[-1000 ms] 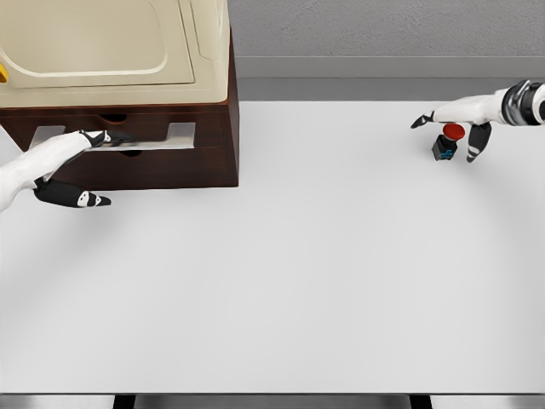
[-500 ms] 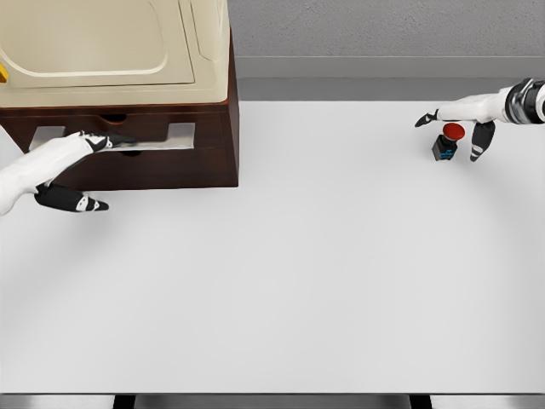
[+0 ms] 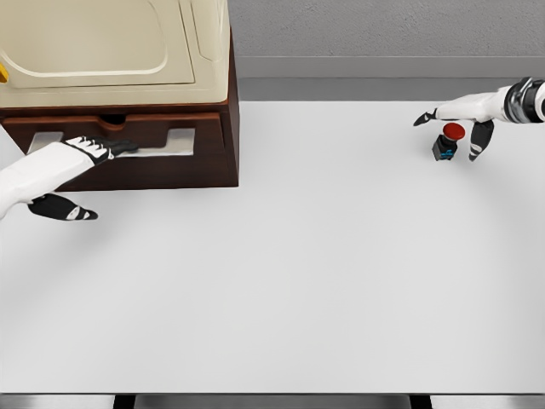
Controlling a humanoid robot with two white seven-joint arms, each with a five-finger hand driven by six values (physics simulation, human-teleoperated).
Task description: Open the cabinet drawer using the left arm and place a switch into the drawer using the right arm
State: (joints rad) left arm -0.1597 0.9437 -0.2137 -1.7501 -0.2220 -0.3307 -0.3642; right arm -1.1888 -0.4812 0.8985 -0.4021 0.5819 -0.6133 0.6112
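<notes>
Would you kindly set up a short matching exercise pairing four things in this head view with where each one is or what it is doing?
Things:
1. switch
2. left hand
3. right hand
4. cabinet

Descriptions:
A. fingers at the drawer's pale handle
B. far left of the table, with a cream top
C. hovers spread over the red-capped part
D. stands on the table at the far right

Pairs: 1-D, 2-A, 3-C, 4-B

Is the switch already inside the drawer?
No, the red-capped switch sits on the white table at far right under the right hand, well away from the cabinet drawer.
</notes>
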